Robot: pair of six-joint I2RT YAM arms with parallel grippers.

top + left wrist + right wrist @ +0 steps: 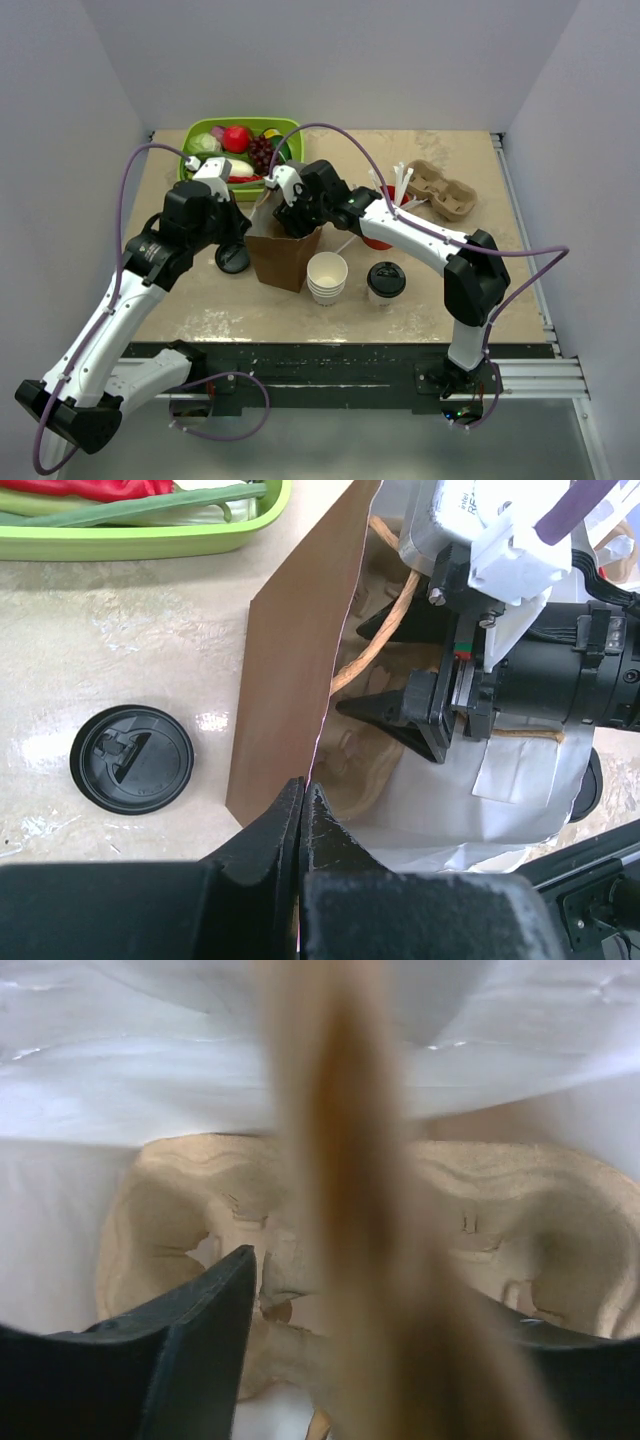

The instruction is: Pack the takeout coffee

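The takeout coffee [386, 281], a white cup with a black sip lid, stands on the table right of the stack of lidless cups [327, 276]. A brown paper bag [284, 259] stands open left of them. My left gripper [250, 222] is shut on the bag's left edge [290, 670], as the left wrist view [303, 792] shows. My right gripper [291, 214] is open and empty in the bag's mouth [350, 667], above a pulp cup carrier [180, 1200] lying on the bag's bottom. A blurred bag handle [350, 1160] hangs between its fingers [200, 1340].
A loose black lid [232, 257] lies left of the bag, also in the left wrist view [132, 758]. A green tray [196, 133] of food stands at the back. A second pulp carrier [441, 190] and white sticks in a red holder [376, 241] are at the right.
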